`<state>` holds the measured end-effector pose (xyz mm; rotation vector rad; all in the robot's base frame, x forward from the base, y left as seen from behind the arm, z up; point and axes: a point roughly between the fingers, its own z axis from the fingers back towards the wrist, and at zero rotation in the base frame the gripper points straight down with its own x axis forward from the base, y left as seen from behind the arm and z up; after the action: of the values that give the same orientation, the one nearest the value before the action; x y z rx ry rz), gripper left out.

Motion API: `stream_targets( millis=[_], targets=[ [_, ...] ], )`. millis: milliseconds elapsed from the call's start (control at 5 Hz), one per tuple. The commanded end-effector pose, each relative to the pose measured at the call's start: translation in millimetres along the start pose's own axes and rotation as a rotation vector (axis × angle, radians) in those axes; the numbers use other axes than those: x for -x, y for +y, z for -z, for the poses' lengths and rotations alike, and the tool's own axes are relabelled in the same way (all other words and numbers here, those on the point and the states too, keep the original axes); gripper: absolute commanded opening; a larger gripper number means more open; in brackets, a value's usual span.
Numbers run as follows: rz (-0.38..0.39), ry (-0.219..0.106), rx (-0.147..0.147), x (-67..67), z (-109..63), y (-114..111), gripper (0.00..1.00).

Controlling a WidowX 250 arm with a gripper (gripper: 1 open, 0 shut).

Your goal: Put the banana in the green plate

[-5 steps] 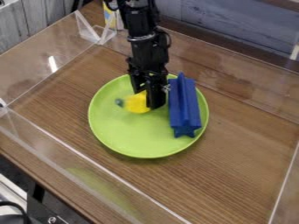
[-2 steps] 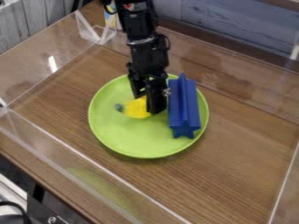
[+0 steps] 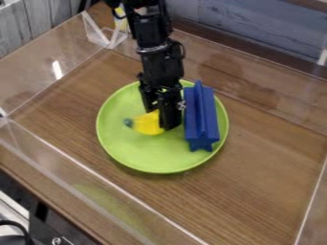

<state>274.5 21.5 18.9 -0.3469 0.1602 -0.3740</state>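
Gripper (image 3: pixel 163 113) mid-frame, jaws closed w/ banana (image 3: pixel 148 123) at the tips; can't tell if it's gripped. Banana's over upper-center of green plate (image 3: pixel 132 151), left of blue block (image 3: pixel 201 119), tip pointing left.

Smooth lime-green plastic-looking plate (image 3: pixel 134 153); brown wood-grained tabletop (image 3: pixel 263 144)

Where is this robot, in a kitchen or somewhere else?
It looks more like a robot test table, maybe in a lab, than a real kitchen. A robot arm reaches over a wooden tabletop, and what look like cables sit at the corner.
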Motion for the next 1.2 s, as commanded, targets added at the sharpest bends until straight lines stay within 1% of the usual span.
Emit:
stream_targets(
  millis=[0, 400, 1000],
  targets=[
    [0.000, 0.055, 0.021, 13.9, 13.2, -7, 0.00],
    [-0.008, 0.062, 0.021, 19.0, 13.2, -7, 0.00],
    [-0.024, 0.062, 0.024, 24.0, 13.3, -6, 0.00]
  ],
)
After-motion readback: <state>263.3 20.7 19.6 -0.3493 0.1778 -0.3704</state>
